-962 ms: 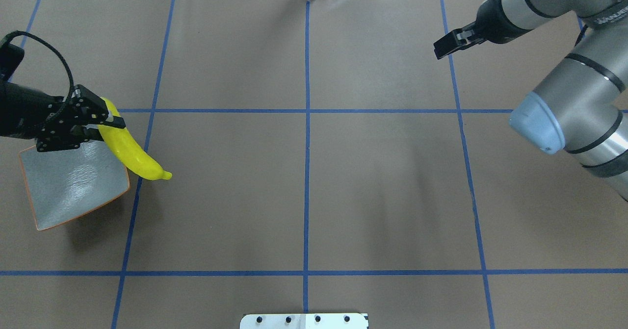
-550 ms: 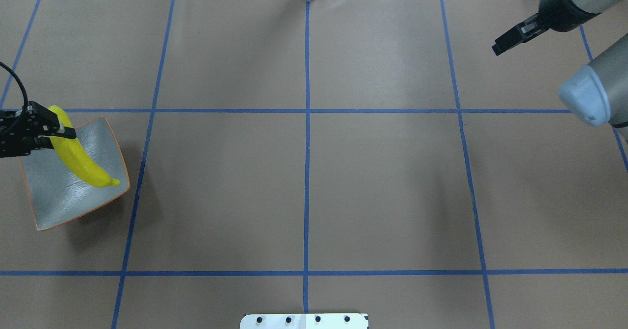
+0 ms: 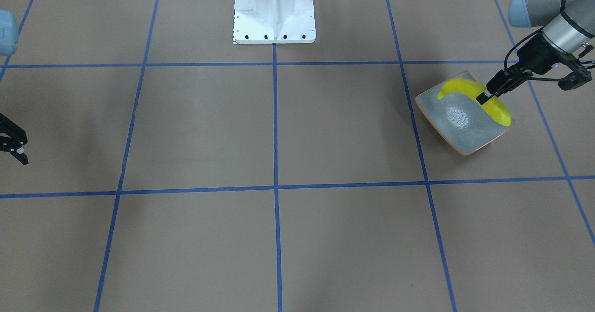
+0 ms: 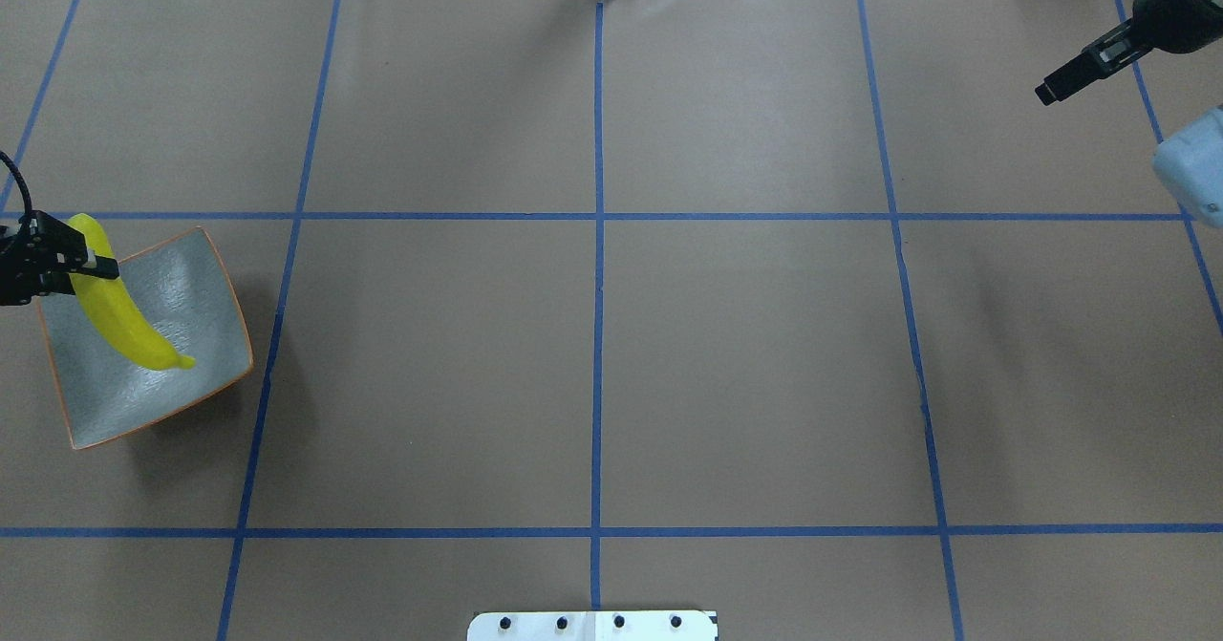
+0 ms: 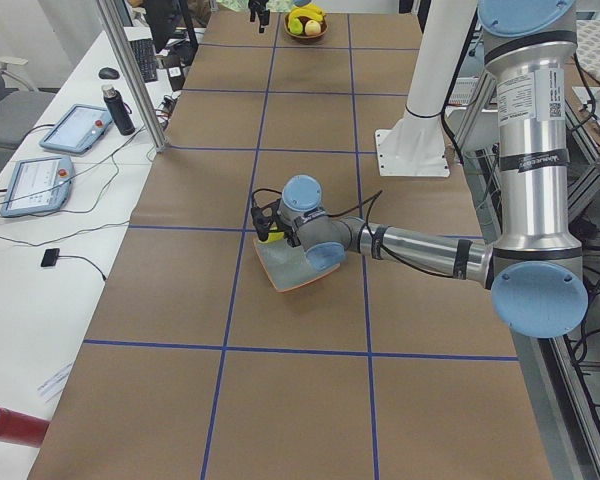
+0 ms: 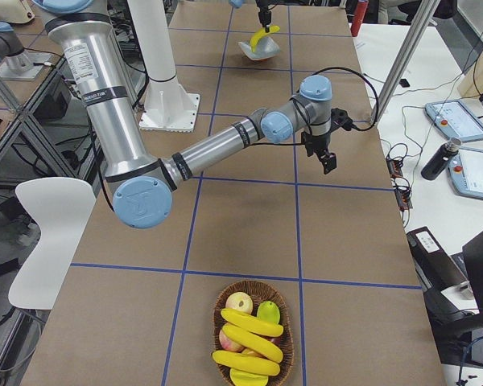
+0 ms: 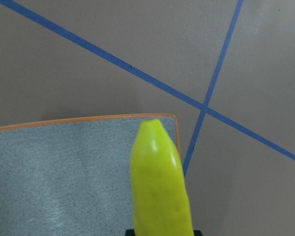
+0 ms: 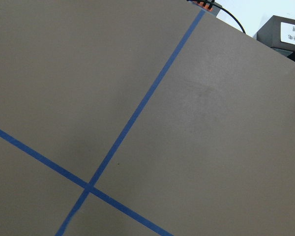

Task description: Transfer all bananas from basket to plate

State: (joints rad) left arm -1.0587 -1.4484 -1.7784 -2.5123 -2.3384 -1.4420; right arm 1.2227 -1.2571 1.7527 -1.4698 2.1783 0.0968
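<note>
My left gripper [image 4: 91, 264] is shut on a yellow banana [image 4: 119, 311] nearer its blunt end and holds it over the blue-grey plate [image 4: 186, 283] with an orange rim, the free tip pointing down into the plate. I cannot tell whether the banana touches the plate. The front view shows the same gripper [image 3: 485, 97], banana [image 3: 499, 111] and plate [image 3: 465, 123]. The left wrist view shows the banana [image 7: 160, 187] above the plate's corner [image 7: 64, 167]. My right gripper [image 4: 1051, 92] is open and empty at the far right. More bananas [image 6: 253, 342] lie in the basket [image 6: 274, 291].
The wicker basket also holds an apple [image 6: 240, 303] and a green fruit [image 6: 267, 311]; it stands at the table's right end, outside the overhead view. The robot's white base [image 3: 274, 9] is at the table's near edge. Blue tape lines cross the brown table.
My left gripper has carried the banana leftwards, from beside the plate's right edge to over the plate. My right arm has swung right, toward the table's right end.
</note>
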